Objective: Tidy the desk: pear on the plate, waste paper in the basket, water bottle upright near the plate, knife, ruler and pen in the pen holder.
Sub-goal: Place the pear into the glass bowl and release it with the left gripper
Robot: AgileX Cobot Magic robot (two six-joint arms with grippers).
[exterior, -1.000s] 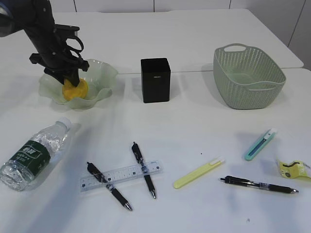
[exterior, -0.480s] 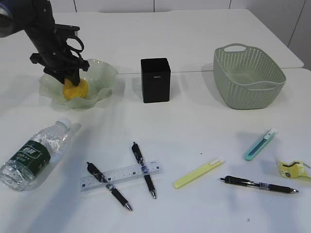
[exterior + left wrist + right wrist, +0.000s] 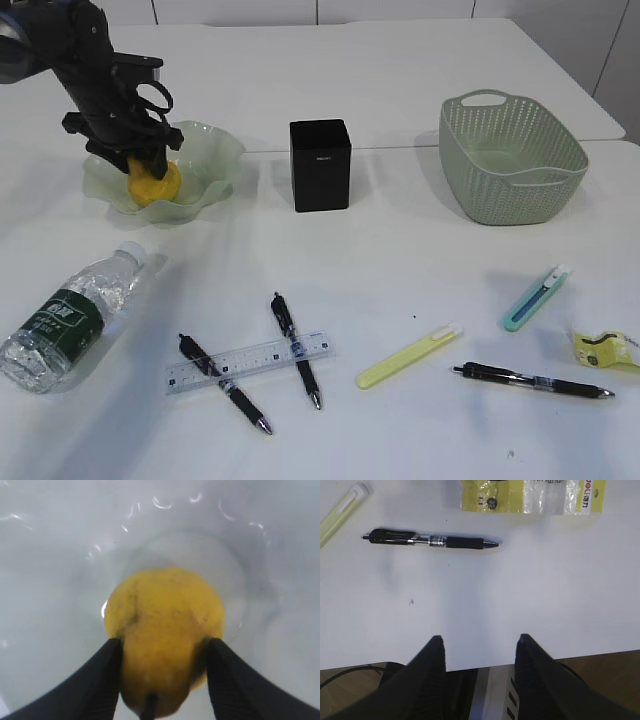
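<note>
The yellow pear rests in the pale green plate. My left gripper straddles it, open, with a thin dark gap at the right finger. The water bottle lies on its side at the front left. The clear ruler lies across two pens. A third pen and the waste paper lie front right. My right gripper hangs open and empty over the desk's front edge.
The black pen holder stands mid-desk, the grey-green basket at the back right. A teal knife and a yellow-green knife lie on the desk between them and the front edge.
The left jaws have spread wider around the pear, which has settled in the plate. The right gripper has not moved.
</note>
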